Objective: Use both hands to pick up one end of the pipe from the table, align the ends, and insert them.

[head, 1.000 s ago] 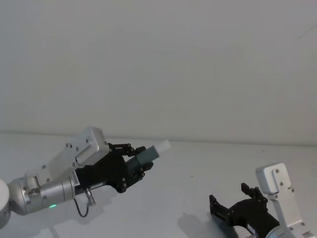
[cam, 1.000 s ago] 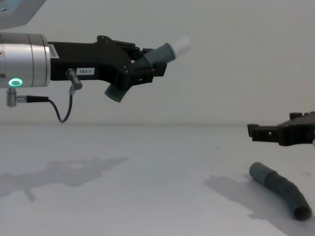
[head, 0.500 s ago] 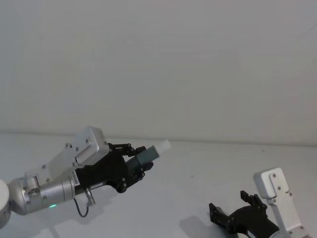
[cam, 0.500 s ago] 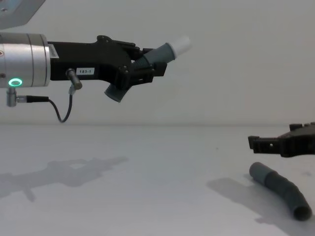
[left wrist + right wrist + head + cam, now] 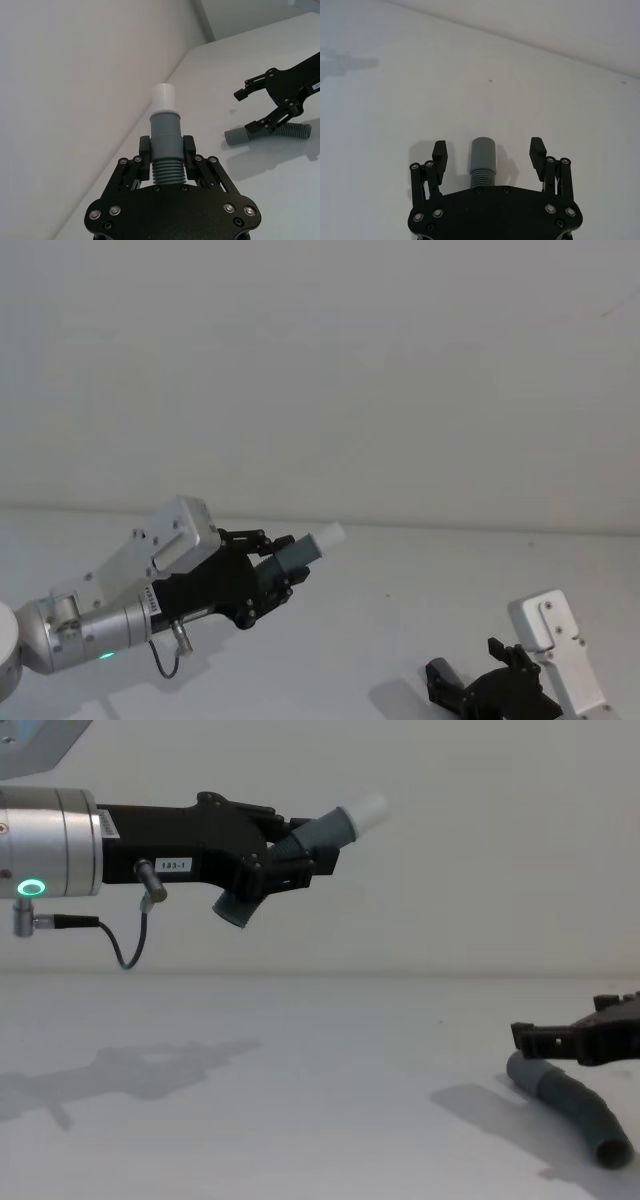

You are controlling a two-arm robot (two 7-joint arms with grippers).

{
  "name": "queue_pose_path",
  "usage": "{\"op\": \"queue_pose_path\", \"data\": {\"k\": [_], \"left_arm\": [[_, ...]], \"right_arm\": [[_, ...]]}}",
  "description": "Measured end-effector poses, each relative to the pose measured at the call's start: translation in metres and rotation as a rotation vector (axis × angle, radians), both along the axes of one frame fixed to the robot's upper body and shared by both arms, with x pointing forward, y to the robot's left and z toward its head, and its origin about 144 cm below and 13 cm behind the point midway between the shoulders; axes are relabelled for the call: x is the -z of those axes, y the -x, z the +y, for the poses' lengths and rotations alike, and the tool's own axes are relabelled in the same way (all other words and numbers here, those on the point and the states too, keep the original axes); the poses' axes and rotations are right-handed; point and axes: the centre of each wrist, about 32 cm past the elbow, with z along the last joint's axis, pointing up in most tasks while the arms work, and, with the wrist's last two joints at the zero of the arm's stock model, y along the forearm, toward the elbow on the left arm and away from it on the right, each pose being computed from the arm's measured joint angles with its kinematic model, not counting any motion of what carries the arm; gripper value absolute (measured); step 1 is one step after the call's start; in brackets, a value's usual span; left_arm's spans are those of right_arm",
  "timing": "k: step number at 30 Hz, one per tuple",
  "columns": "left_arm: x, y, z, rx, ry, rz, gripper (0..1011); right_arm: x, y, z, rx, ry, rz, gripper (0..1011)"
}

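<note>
Right gripper [image 5: 489,148] has dropped toward white table [image 5: 300,1120]; wall [image 5: 480,840] bare.

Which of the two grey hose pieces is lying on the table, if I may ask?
The longer curved piece, lying on the table by the open right gripper; the white-tipped piece is clamped aloft in the left gripper.
</note>
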Motion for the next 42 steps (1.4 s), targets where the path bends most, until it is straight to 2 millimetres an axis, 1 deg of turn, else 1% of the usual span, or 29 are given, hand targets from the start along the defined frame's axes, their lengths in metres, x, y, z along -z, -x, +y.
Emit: {"op": "queue_pose_path", "data": {"k": [15, 27, 42], "left_arm": [[0.0, 0.0, 0.0, 0.0, 0.0, 0.0, 352], [0.0, 0.0, 0.0, 0.0, 0.0, 0.0, 352], [0.0, 0.0, 0.0, 0.0, 0.0, 0.0, 352]], "right_arm": [[0.002, -0.006, -0.003, -0.033, 0.022, 0.018, 1002], [-0.001, -0.01, -0.001, -0.019, 0.03, 0.06, 1002], [-0.008, -0.007, 0.0, 0.03, 0.033, 0.12, 1002]]}}
